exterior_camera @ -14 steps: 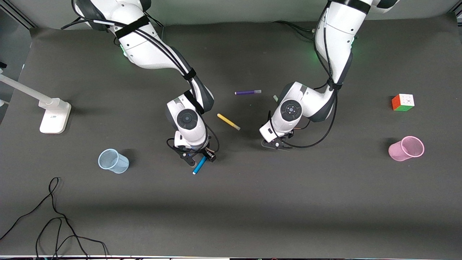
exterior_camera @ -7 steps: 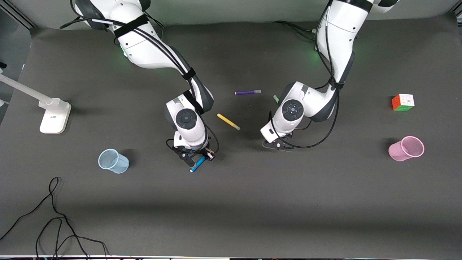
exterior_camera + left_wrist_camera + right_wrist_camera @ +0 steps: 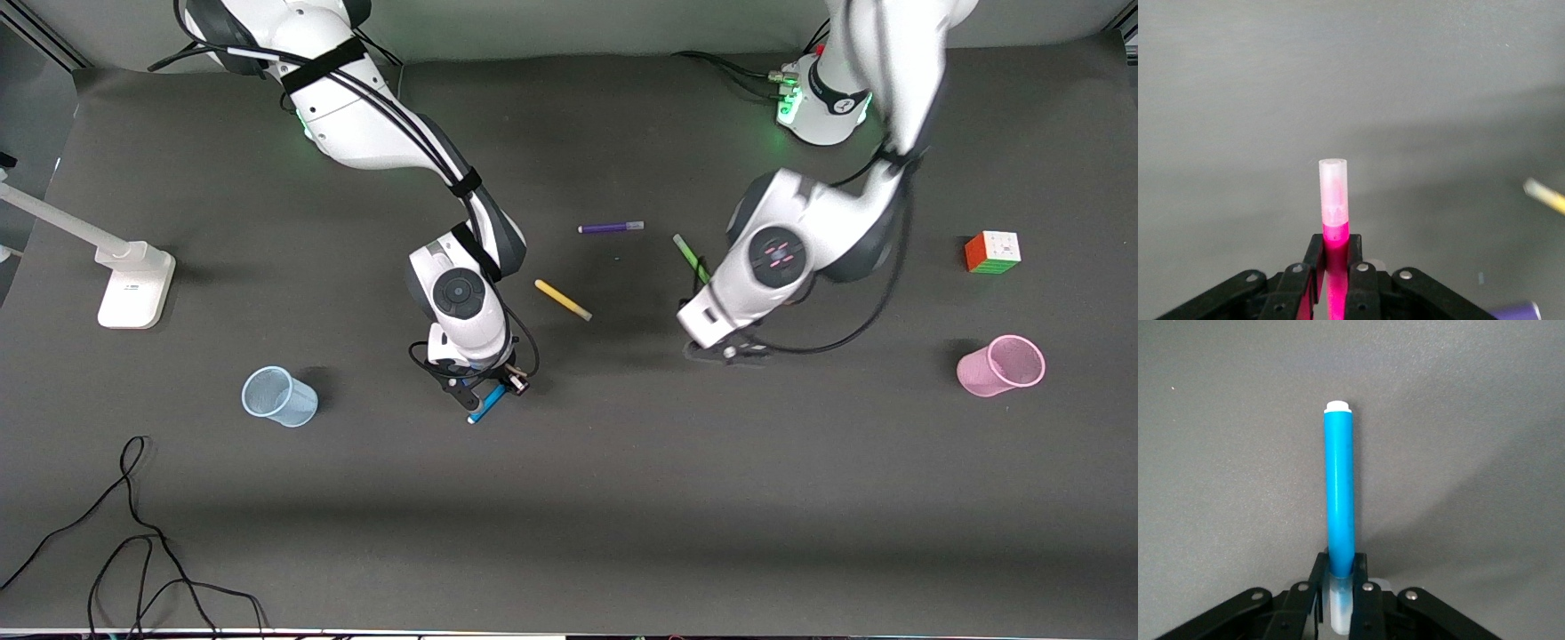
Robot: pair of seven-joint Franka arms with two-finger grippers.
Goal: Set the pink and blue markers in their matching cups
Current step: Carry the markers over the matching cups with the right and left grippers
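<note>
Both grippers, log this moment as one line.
left gripper: shut on pink marker | right gripper: shut on blue marker | pink cup, blue cup: empty

The front camera looks steeply down on the table from high, facing both bases. Each wrist camera sits close above its end effector, sharing that table.

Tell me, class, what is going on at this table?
Two robot arms are sorting markers into cups. The right gripper is shut on the blue marker over the table, with the blue cup standing toward the right arm's end. The left gripper is shut on the pink marker, and the pink cup stands toward the left arm's end. Both cups hold no marker yet. Purple, yellow and green markers lie between the arms.
</note>
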